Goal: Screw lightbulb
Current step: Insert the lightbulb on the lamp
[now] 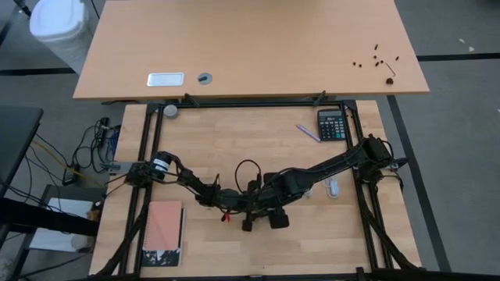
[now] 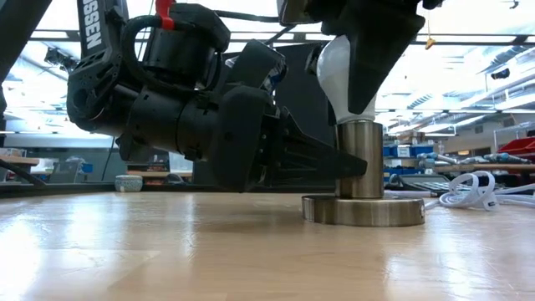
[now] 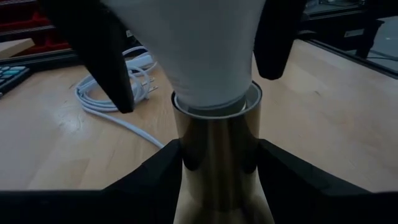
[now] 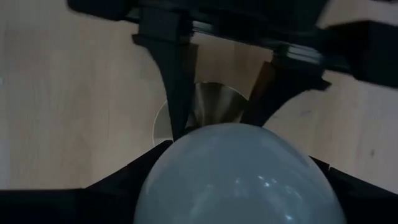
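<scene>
Seen from above, two dark arms meet near the middle of a wooden counter (image 1: 234,140). A calculator (image 1: 332,124) lies toward the right, a pink book (image 1: 164,226) lower left.

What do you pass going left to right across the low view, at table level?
Left hand reaching in level and clamped on the metal socket post, with the lightbulb seated in the post's top and held from above by the right hand → coiled white cord.
</scene>
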`<move>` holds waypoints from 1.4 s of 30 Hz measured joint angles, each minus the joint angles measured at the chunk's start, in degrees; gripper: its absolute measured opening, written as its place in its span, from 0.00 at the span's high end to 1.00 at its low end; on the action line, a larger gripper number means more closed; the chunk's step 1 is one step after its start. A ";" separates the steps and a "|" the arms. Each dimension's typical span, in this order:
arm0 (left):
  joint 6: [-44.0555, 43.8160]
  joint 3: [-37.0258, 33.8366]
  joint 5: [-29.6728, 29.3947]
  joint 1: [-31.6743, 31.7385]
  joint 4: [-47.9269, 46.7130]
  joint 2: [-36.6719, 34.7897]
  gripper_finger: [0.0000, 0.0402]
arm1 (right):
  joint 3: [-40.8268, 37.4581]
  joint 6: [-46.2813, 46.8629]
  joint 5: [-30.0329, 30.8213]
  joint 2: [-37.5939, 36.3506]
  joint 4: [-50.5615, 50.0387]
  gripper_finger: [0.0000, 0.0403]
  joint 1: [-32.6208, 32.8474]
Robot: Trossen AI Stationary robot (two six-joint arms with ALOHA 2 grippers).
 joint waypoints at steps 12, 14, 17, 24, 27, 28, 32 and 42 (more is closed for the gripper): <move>-3.14 0.00 -2.86 -0.09 -0.09 0.00 0.51 | -0.07 19.15 7.03 0.00 -1.17 0.33 3.23; -3.54 0.00 -4.00 -0.11 -0.13 0.00 0.51 | -0.07 21.95 7.35 0.00 -1.77 0.34 3.26; -4.58 0.00 -5.28 -0.11 -0.17 0.00 0.51 | -0.07 26.27 7.87 0.00 -2.59 0.34 3.21; -4.76 0.00 -6.02 -0.11 -0.17 0.00 0.51 | -0.07 32.02 9.12 0.00 -2.51 0.32 3.57; -4.76 0.00 -5.67 -0.06 -0.13 0.00 0.51 | -0.09 32.17 9.29 0.00 -1.97 0.32 3.66; -4.75 0.00 -5.22 0.03 -0.10 0.00 0.51 | -0.09 32.16 9.26 0.00 -1.76 0.32 3.72; -4.80 -0.02 -4.90 0.22 0.60 0.01 0.51 | -0.19 30.68 8.54 0.20 -0.51 0.30 3.80; -4.83 -0.04 -2.89 0.00 2.64 0.02 0.51 | -0.20 30.07 9.24 0.20 -0.14 0.28 3.78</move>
